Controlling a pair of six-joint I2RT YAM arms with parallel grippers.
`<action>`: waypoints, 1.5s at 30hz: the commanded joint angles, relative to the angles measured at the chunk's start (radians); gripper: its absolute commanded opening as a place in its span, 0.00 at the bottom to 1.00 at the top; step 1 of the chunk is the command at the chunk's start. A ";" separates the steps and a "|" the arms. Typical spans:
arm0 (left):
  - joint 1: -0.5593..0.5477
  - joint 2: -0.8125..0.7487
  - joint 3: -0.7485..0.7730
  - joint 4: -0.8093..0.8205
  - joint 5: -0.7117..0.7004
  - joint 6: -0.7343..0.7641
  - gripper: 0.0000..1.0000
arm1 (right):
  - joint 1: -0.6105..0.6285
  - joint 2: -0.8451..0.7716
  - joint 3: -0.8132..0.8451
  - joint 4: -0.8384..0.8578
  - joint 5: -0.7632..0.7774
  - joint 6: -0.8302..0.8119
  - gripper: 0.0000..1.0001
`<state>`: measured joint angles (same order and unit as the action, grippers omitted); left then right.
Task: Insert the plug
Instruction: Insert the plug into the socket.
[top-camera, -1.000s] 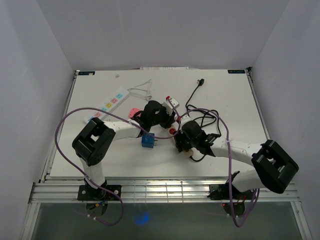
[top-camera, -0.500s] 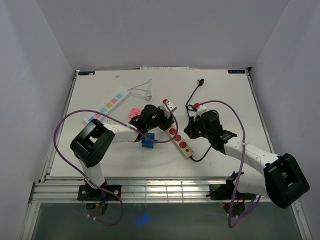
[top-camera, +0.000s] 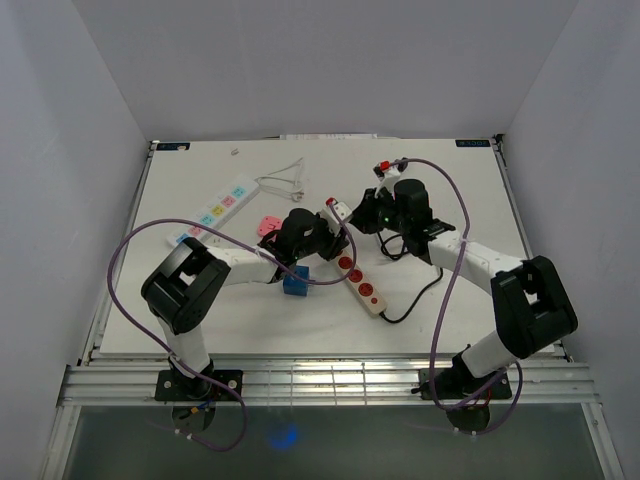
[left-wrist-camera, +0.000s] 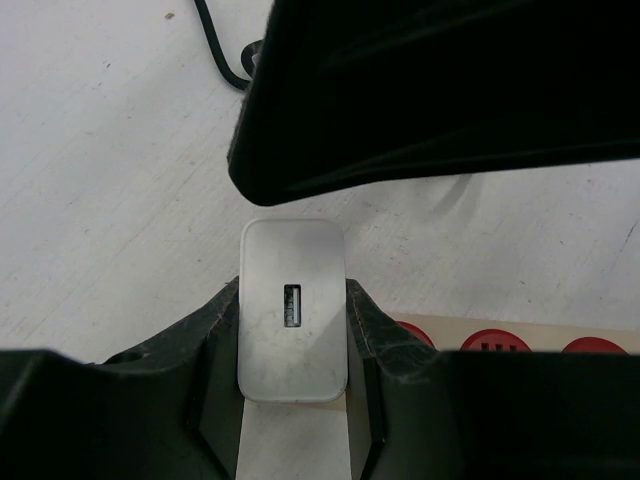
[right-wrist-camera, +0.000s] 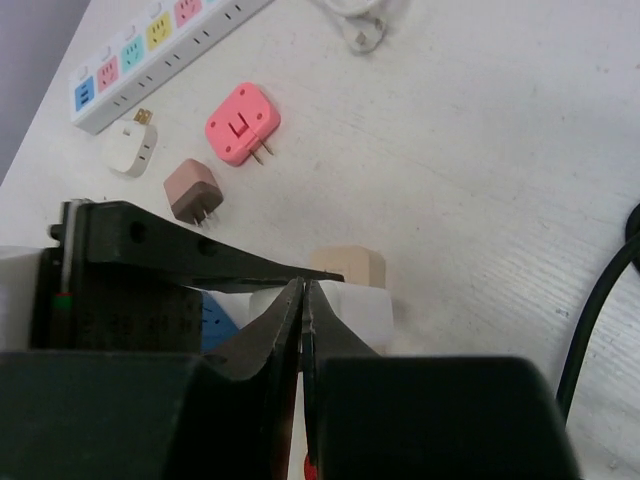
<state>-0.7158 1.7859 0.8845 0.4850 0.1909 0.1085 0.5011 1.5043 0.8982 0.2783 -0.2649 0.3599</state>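
The plug (left-wrist-camera: 293, 320) is a white block with a USB port. My left gripper (left-wrist-camera: 293, 296) is shut on its sides and holds it over the far end of a beige power strip (top-camera: 362, 282) with red sockets (left-wrist-camera: 492, 342). From above, the plug (top-camera: 342, 210) sits at the strip's top end, with the left gripper (top-camera: 330, 226) just left of it. My right gripper (top-camera: 368, 214) is shut with nothing between its fingers, its tips (right-wrist-camera: 303, 296) right next to the white plug (right-wrist-camera: 355, 308). Whether they touch it cannot be told.
Left of the arms lie a pink adapter (right-wrist-camera: 241, 124), a brown adapter (right-wrist-camera: 193, 190), a small white adapter (right-wrist-camera: 130, 146) and a white power strip with coloured sockets (top-camera: 218, 208). A blue block (top-camera: 294, 283) sits under the left arm. A black cable (top-camera: 392, 186) loops at the right.
My right arm has swung from the near end of the red-socket strip to its far end beside the plug, and its jaws have closed. The left gripper has stayed on the plug.
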 joint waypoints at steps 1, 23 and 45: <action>-0.002 0.043 -0.021 -0.166 -0.001 0.000 0.00 | -0.024 0.040 -0.015 0.105 -0.118 0.056 0.08; -0.001 0.036 -0.024 -0.172 -0.010 0.002 0.00 | -0.049 0.124 -0.122 0.127 -0.218 0.114 0.08; -0.001 0.030 -0.047 -0.154 0.001 0.000 0.00 | -0.064 -0.118 -0.082 0.136 -0.194 0.106 0.08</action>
<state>-0.7166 1.7916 0.8890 0.4870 0.1913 0.1081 0.4435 1.4460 0.8127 0.3622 -0.4538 0.4755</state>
